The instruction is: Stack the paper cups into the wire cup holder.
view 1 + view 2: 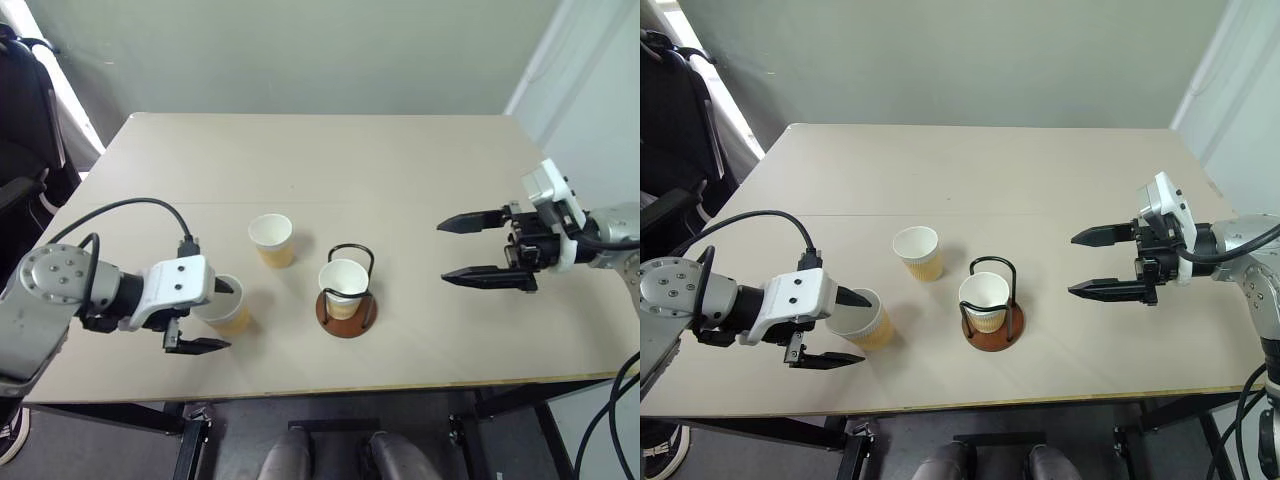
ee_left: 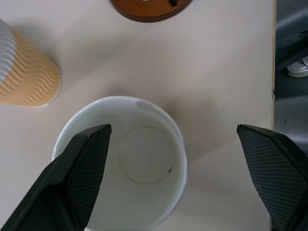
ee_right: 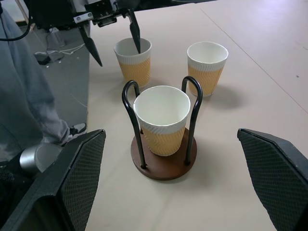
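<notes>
On the table's (image 1: pixel 420 160) near-left part, the left gripper (image 1: pixel 213 315) hangs with its fingers spread wide, one finger dipped inside the nearest paper cup (image 1: pixel 226 306) and the other outside its wall, nothing yet pinched. At about one o'clock from that cup stands a second paper cup (image 1: pixel 272 240), upright and free. To its right, at about four o'clock, the wire cup holder (image 1: pixel 348 292) already carries a third paper cup (image 1: pixel 343 288) between its black loops. Far right, the right gripper (image 1: pixel 482 248) hovers wide and empty, pointing at the holder. These cups look light and thin-walled, easily crushed; I'd take the rim wall gently. No brand or writing can be read on anything.
</notes>
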Controlling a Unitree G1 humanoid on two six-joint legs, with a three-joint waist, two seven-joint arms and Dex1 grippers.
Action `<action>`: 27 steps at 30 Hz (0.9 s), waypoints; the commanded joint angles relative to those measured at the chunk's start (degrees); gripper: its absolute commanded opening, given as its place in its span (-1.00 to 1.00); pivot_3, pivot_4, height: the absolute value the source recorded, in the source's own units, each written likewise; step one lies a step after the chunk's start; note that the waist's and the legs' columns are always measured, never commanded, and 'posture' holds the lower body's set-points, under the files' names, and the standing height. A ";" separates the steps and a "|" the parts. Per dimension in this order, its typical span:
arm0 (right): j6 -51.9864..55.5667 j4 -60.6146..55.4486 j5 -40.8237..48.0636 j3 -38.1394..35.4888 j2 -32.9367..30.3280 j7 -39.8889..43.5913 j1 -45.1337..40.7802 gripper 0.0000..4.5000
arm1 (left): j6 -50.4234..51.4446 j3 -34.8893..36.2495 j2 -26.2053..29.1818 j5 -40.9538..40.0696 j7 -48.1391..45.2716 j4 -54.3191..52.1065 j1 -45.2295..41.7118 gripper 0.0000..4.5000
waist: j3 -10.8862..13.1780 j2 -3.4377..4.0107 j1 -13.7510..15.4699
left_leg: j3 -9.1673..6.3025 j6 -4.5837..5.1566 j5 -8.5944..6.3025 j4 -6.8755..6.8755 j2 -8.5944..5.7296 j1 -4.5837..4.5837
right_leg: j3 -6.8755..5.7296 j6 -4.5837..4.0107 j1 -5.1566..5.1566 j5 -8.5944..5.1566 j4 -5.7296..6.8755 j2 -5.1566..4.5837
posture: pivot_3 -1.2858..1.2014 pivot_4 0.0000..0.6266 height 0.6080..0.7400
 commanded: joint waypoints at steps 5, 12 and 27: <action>-0.31 -2.09 1.47 -2.77 -1.39 -1.74 0.31 1.00 | -1.88 -3.47 0.08 3.79 -0.46 2.22 -2.21 0.26 | 0.00 0.00 0.04 | -0.02 0.00 0.00 0.02 0.00 0.01 | 0.00 0.00 0.01 0.00 0.01 0.00 | 0.03 -0.52 1.00; -0.10 -3.16 2.36 -3.38 -1.95 -2.77 1.01 1.00 | -3.06 -5.45 -1.02 5.51 -0.66 4.20 -4.82 -0.91 | 0.00 0.00 0.07 | -0.03 0.00 0.00 0.02 0.00 -0.02 | 0.00 0.01 -0.01 0.00 0.00 0.00 | 0.03 -0.52 1.00; 4.43 -3.55 9.17 -6.57 -4.53 0.12 0.46 1.00 | 4.39 -1.77 -5.10 -11.90 -7.72 1.93 -22.99 -0.99 | -0.01 -0.02 0.99 | -0.11 0.04 0.03 0.17 -0.05 -0.20 | -0.02 0.11 -0.06 0.05 0.01 0.00 | 0.03 -0.52 1.00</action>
